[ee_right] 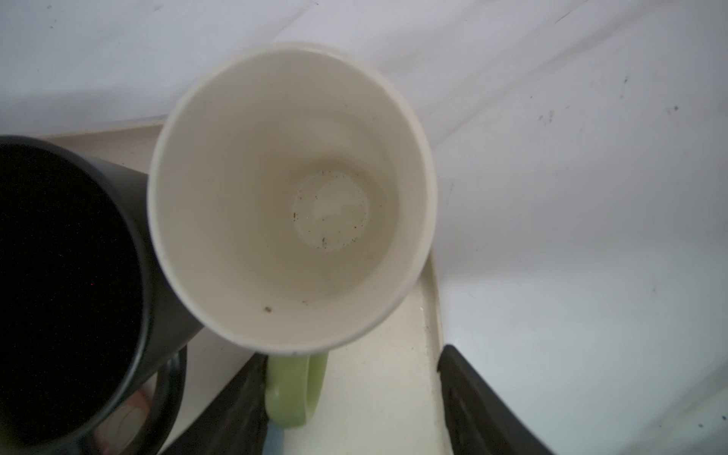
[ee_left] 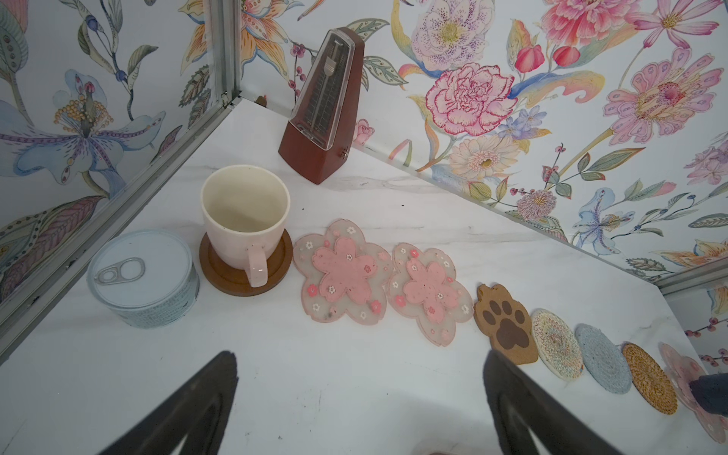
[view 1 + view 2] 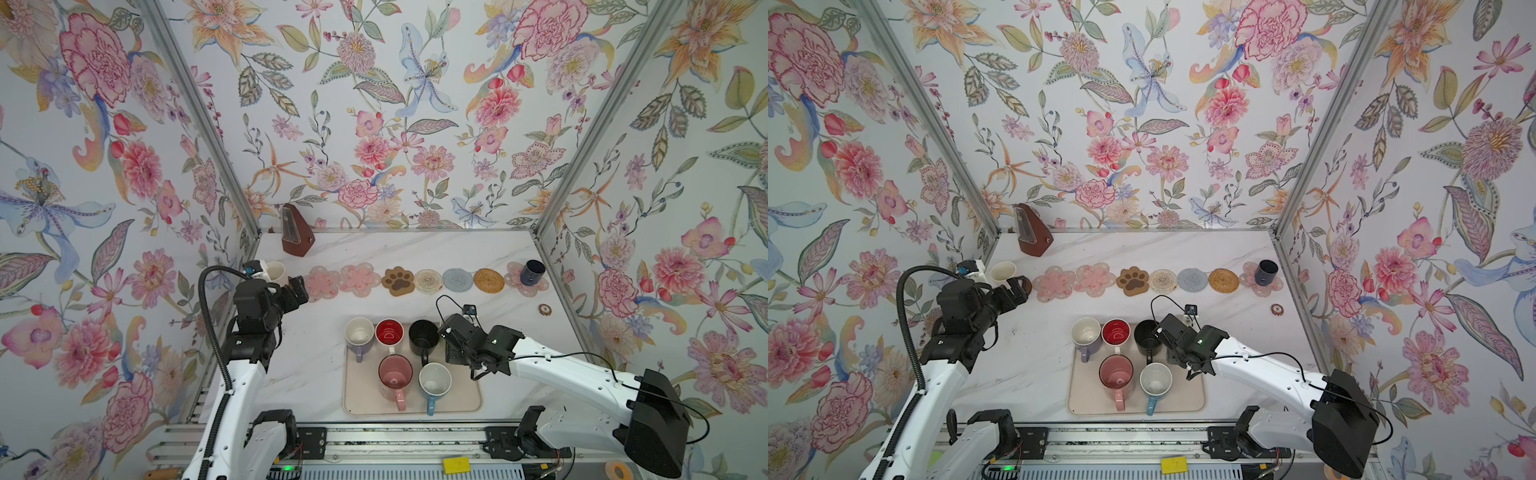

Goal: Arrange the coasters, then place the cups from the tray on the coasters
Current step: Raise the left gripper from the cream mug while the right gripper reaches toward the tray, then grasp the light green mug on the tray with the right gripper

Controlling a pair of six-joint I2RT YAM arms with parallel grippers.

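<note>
Right hand (image 1: 354, 352) straddles the handle of the light green cup (image 1: 291, 197), unclenched; left hand (image 2: 360, 354) hangs released over the desk's (image 2: 394, 220) far left.

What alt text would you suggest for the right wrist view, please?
A green-handled mug, cream inside, seen from above, its handle between the open right fingers. A black mug stands beside it on the tray.

Bright, even, diffuse light fills both top views; the table (image 3: 415, 249) carries only faint, soft shadows, and the wallpaper (image 3: 374, 104) is crisp. Ahead of the left hand (image 2: 360, 354) the scene is sharp, its fingers (image 2: 201, 398) dark and blurred. Just ahead of the right hand (image 1: 352, 354) the light green cup (image 1: 291, 197) looks soft, the black cup (image 1: 67, 283) beside it featureless.
</note>
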